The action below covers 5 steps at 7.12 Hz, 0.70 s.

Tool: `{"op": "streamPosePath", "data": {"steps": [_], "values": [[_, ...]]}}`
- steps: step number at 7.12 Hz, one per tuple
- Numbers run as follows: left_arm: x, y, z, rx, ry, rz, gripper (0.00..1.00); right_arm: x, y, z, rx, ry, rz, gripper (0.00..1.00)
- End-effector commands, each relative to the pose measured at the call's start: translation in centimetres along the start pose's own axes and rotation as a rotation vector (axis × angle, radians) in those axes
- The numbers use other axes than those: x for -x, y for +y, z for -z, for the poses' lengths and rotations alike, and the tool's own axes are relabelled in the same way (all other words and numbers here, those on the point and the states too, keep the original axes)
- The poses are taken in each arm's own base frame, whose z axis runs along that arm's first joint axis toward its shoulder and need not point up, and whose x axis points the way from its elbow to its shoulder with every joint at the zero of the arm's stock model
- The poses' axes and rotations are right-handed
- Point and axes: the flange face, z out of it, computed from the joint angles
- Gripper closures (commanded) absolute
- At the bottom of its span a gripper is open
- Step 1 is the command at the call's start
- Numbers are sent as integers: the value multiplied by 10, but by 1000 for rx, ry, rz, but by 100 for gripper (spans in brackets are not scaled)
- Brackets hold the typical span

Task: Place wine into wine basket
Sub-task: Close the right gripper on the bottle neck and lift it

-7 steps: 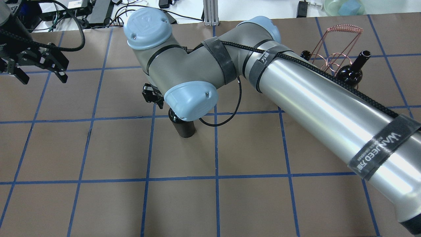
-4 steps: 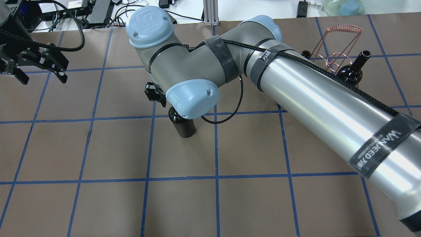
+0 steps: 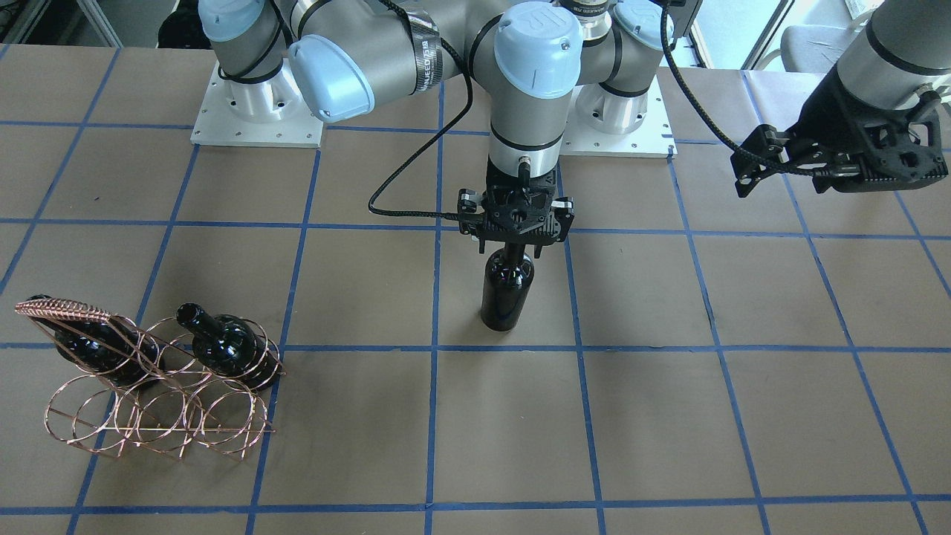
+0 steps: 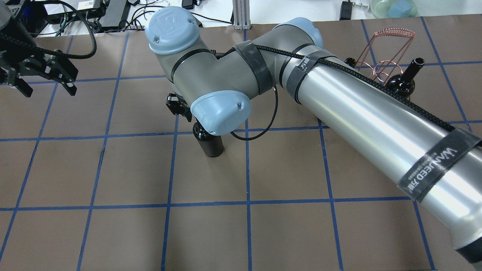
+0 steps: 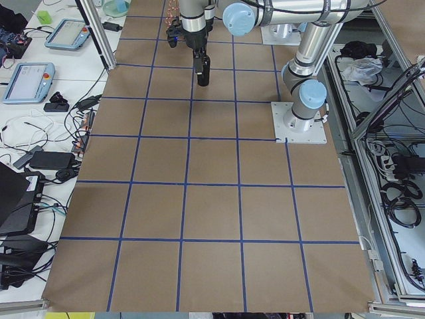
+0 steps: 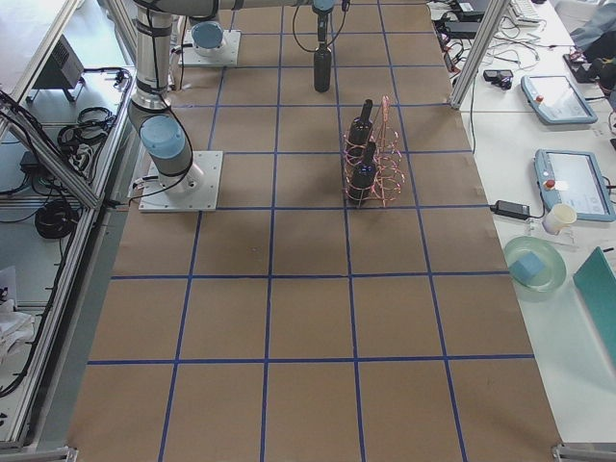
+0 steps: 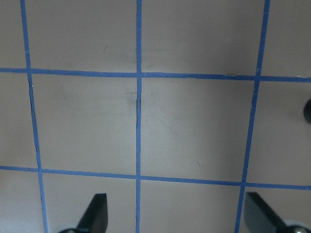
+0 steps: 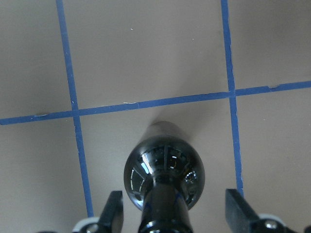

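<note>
Both open: right gripper (image 8: 176,208), nudged sideways, straddles the wine (image 3: 507,293); left gripper (image 7: 177,212) unmoved.

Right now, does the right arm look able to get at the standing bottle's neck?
Probably yes: the right end effector hangs over the upright wine, open fingers on either side of its neck, with nothing else between them.

Glossy black-green wine (image 3: 507,290), copper wine basket (image 3: 156,425) — brown table (image 3: 743,416) gridded in blue.
</note>
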Motion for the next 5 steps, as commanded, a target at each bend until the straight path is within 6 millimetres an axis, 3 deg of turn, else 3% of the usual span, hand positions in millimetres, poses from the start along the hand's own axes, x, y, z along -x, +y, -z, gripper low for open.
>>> {"op": "streamPosePath", "data": {"steps": [1, 2, 5], "values": [[4, 1, -1, 9, 2, 7, 0, 1, -1, -6, 13, -2, 12, 49], [6, 1, -1, 10, 4, 13, 0, 1, -1, -5, 14, -3, 12, 54], [5, 1, -1, 9, 5, 10, 0, -2, -4, 0, 28, -30, 0, 95]]}}
